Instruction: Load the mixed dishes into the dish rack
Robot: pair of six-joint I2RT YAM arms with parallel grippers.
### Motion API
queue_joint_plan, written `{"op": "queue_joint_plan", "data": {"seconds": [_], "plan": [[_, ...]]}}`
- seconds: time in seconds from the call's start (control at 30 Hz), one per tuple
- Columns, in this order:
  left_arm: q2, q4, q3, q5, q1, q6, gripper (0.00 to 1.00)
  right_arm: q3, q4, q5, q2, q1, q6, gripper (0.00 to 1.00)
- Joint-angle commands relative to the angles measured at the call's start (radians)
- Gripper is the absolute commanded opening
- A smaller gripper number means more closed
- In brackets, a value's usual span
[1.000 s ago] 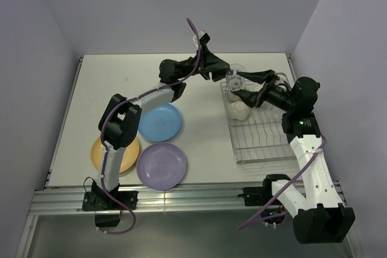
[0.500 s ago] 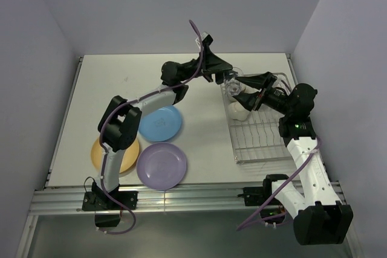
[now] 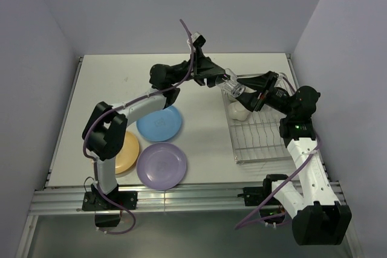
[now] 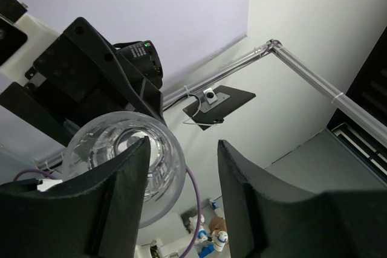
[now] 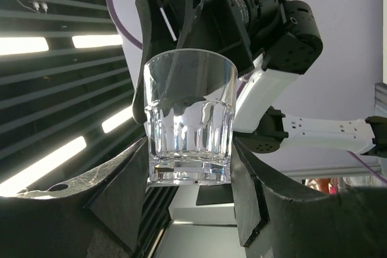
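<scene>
Pale lilac walls (image 3: 181,4) close in the left, far and right sides of the workspace. Between them lies a white table (image 3: 103,89), matte and plain apart from a small dark mark toward its far left. An aluminium rail (image 3: 181,196) runs along the near edge, with both arm bases bolted to it. The right wrist view looks upward past dark ceiling slats (image 5: 54,89) with bright strip lights between them. The dish rack (image 3: 266,146), silver wire with upright prongs, stands on the right side of the table against the right wall. Three plates lie flat on the near-left part of the surface. The purple plate (image 3: 161,165) is nearest and the blue plate (image 3: 159,124) is just beyond it. The orange-yellow plate (image 3: 128,149) is to their left, partly hidden under the left arm. A white bowl (image 3: 238,112) sits in the far-left corner of the rack. The clear glass (image 5: 190,113) is up in the air above the rack's far-left corner, well off the table. The right gripper (image 5: 190,149) pinches its thick base, one finger against each side. The left gripper (image 4: 183,144) reaches in from the left with its fingers spread and one side of the glass's rim between them. One finger reaches into the mouth of the glass, and from the left wrist view I cannot tell whether the two touch.
</scene>
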Motion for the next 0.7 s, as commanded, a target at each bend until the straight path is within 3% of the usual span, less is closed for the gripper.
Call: {"op": "queue_joint_plan", "data": {"seconds": [0.0, 0.07, 0.13, 0.33, 0.43, 0.47, 0.63, 0.67], "plan": [[-0.066, 0.58, -0.021, 0.039, -0.006, -0.328, 0.55, 0.016, 0.073, -0.009, 0.011, -0.01, 0.538, 0.0], [-0.072, 0.578, -0.023, 0.048, -0.008, -0.328, 0.65, 0.041, 0.065, -0.021, 0.028, -0.01, 0.523, 0.0], [-0.074, 0.569, -0.023, 0.06, -0.011, -0.323, 0.67, 0.082, 0.036, -0.026, 0.045, -0.01, 0.505, 0.0], [-0.072, 0.486, -0.061, 0.114, -0.023, -0.287, 0.6, 0.206, -0.056, -0.055, 0.103, -0.01, 0.414, 0.0], [-0.075, 0.44, -0.089, 0.146, -0.026, -0.261, 0.46, 0.245, -0.131, -0.067, 0.111, -0.01, 0.323, 0.0], [-0.077, 0.422, -0.098, 0.154, -0.028, -0.25, 0.35, 0.251, -0.163, -0.067, 0.113, -0.01, 0.307, 0.0], [-0.069, 0.301, -0.092, 0.192, -0.028, -0.187, 0.15, 0.303, -0.292, -0.076, 0.111, -0.009, 0.145, 0.0], [-0.069, 0.27, -0.089, 0.195, -0.028, -0.173, 0.02, 0.311, -0.313, -0.078, 0.111, -0.007, 0.118, 0.0]]}}
